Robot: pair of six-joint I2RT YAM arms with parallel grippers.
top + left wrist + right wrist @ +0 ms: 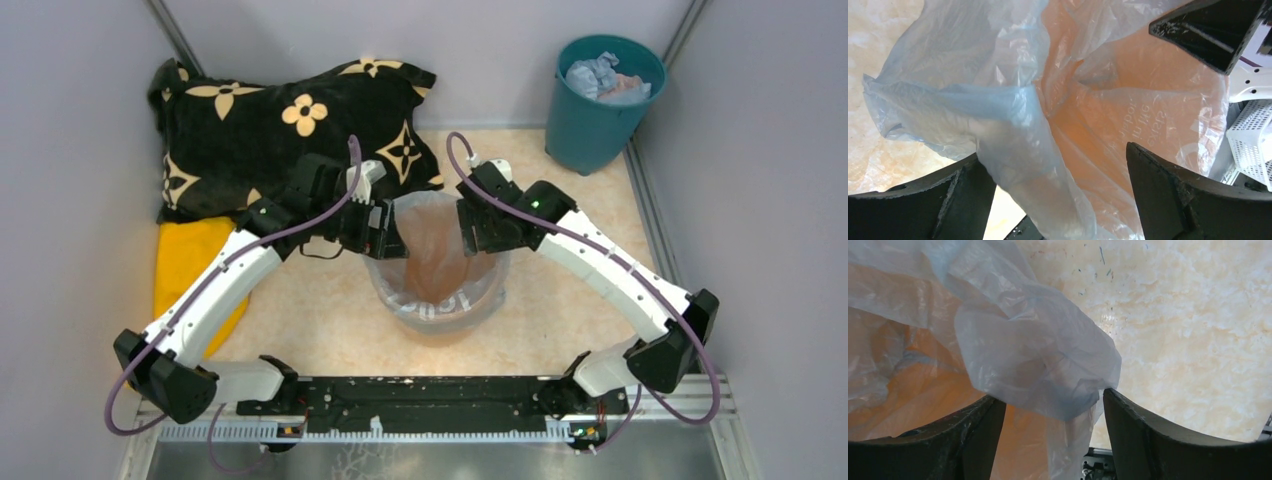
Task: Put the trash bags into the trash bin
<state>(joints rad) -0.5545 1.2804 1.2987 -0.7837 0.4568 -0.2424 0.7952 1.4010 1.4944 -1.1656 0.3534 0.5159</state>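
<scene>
A: Bag (pixel 437 250)?
B: Draped in and over the bin (pixel 440 318), on the desk (pixel 320 310).
A: Pincers?
B: Left pincer (pixel 385 232) gapes wide at the rim, film between its fingers. Right pincer (pixel 468 228) flanks a wad; gripping or not, I cannot tell.

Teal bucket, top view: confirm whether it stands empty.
No, the teal bucket holds crumpled pale wads up near its rim.

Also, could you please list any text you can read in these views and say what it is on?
Bag: faint white print on the film, reversed and creased, too blurred to read.
Pillow: flower motifs only, no letters.
No other text shows.
</scene>
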